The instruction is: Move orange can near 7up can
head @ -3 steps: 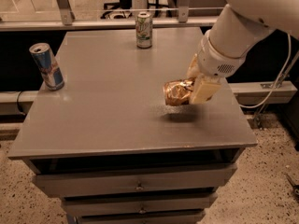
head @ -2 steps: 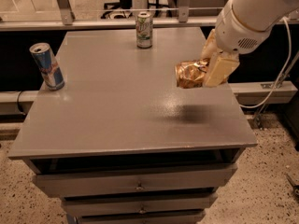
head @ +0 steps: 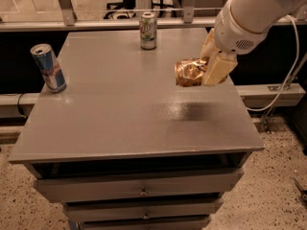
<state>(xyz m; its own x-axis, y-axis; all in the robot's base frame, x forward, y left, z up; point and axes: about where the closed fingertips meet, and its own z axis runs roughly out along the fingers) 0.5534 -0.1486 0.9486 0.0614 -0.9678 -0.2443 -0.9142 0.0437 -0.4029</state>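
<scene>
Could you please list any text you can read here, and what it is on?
No text reads clearly.
On the 7up can: green markings, too blurred to read.
On the orange can, held over the table by the hand: pale patch, unreadable.
On the blue-and-silver can: nothing legible.

The orange can (head: pixel 188 73) is held clamped in the gripper (head: pixel 202 72) above the table's (head: pixel 120 123) right side. Only bare tabletop is seen between it and the 7up can (head: pixel 148 30) at the far edge. The blue can (head: pixel 48 67) (far left) is set well apart.
</scene>
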